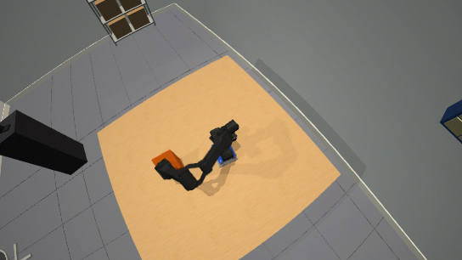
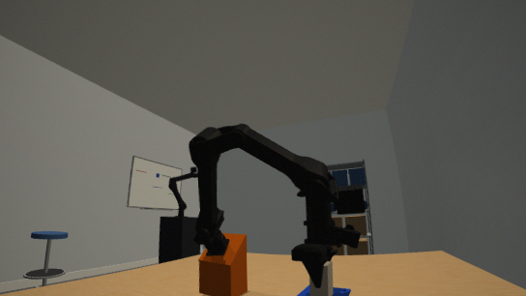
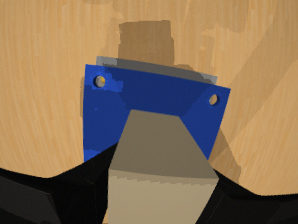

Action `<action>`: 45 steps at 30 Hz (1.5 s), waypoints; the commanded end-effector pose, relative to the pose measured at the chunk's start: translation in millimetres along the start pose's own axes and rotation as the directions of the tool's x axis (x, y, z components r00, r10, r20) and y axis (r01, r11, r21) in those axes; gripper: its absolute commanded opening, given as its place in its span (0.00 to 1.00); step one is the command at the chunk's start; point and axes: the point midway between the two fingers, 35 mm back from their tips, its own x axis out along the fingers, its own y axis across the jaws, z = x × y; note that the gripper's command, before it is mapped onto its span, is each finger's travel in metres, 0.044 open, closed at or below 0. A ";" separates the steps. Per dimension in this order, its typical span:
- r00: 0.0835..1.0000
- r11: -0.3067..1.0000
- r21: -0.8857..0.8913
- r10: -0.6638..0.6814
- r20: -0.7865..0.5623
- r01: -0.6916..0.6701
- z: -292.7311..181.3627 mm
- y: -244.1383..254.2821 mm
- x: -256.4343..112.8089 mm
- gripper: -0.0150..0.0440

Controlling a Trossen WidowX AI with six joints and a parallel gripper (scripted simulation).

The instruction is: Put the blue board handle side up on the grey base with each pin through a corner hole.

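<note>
Well in from the bench [image 1: 272,195] [image 2: 145,279] [image 3: 40,110] edges, the half-open gripper [image 1: 228,155] [image 2: 321,282] [image 3: 152,151] clasped the board [image 1: 220,159] [image 2: 344,291] [image 3: 150,90] by its handle [image 2: 329,278] [image 3: 160,145]. Lowering wanted every hole centred first (one pin [image 3: 103,80] seemingly sat off-centre).

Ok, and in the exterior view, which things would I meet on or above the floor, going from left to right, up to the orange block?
Round blue-topped stool → white wall board → tall black pedestal → orange slant-topped block
</note>
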 end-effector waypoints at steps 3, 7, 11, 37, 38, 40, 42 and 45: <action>1.000 1.000 0.000 0.000 0.002 0.000 0.4 0.1 -1.3 0.25; 1.000 1.000 0.000 0.000 0.002 0.000 0.4 0.1 -1.3 0.25; 1.000 1.000 0.001 0.000 0.002 0.000 0.7 0.0 0.9 0.25; 1.000 1.000 0.001 0.002 0.002 -0.002 0.9 0.0 9.4 0.30; 1.000 1.000 0.001 0.002 0.002 -0.002 0.9 0.0 9.4 0.34; 1.000 1.000 0.001 0.002 0.002 -0.002 0.9 0.0 9.4 0.43; 1.000 1.000 0.001 0.002 0.002 -0.002 0.9 0.0 9.4 0.52; 1.000 1.000 0.001 0.002 0.002 -0.002 0.9 0.0 9.4 0.65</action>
